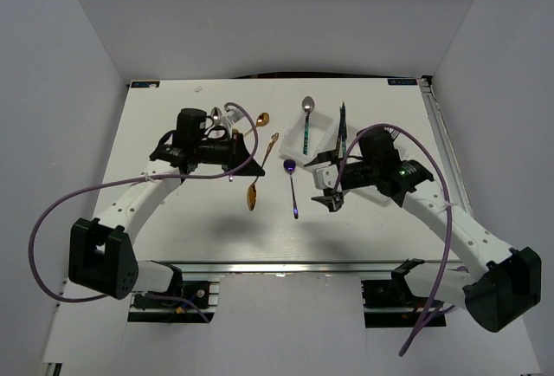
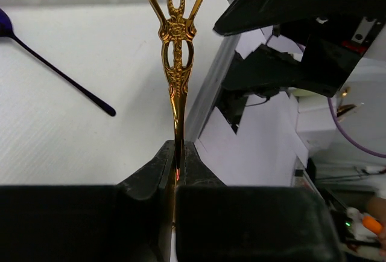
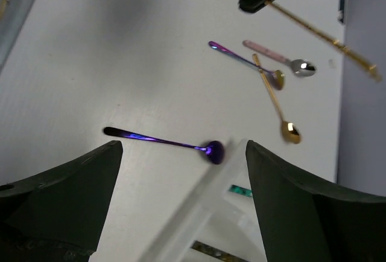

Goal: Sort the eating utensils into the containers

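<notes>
The left gripper (image 2: 176,153) is clamped on the thin middle of a gold utensil (image 2: 175,38), left of the tray; it is hard, light and shiny, so I think it can slip. A purple spoon (image 1: 293,187) lies flat in the middle; its thin handle looks best to grab. The white tray (image 3: 199,204) holds a green-blue piece (image 1: 306,138) and a dark piece (image 1: 343,129); the right gripper (image 3: 182,153) is wide apart, near the spoon.

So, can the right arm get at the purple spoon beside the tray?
Probably yes: the right gripper is open and empty, and the purple spoon lies by itself just ahead of it, with nothing in between.
</notes>
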Tool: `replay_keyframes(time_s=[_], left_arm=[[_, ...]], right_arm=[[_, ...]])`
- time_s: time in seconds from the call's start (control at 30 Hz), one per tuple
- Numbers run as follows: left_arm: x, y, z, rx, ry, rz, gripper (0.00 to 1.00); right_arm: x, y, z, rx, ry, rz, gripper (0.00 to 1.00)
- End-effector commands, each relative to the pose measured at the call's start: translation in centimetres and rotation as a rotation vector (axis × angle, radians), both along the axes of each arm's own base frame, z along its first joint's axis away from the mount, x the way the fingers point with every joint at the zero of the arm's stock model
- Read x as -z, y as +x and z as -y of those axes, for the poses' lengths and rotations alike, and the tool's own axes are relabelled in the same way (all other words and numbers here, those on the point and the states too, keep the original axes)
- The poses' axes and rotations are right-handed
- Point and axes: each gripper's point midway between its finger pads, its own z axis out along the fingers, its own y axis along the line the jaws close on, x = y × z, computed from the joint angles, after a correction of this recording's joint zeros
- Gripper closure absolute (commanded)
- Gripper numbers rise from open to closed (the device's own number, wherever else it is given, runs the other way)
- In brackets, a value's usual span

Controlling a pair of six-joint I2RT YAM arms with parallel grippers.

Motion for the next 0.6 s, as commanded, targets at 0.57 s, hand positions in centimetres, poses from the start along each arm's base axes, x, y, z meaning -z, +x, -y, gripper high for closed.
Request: replay_keyframes(time_s=[0.57], left_arm=[[1.3, -4.2, 1.9, 0.154, 0.052, -0.366, 1.0]], right_arm=[[-2.4, 1.0, -8.6, -0.068, -0.226, 0.566, 0.32]])
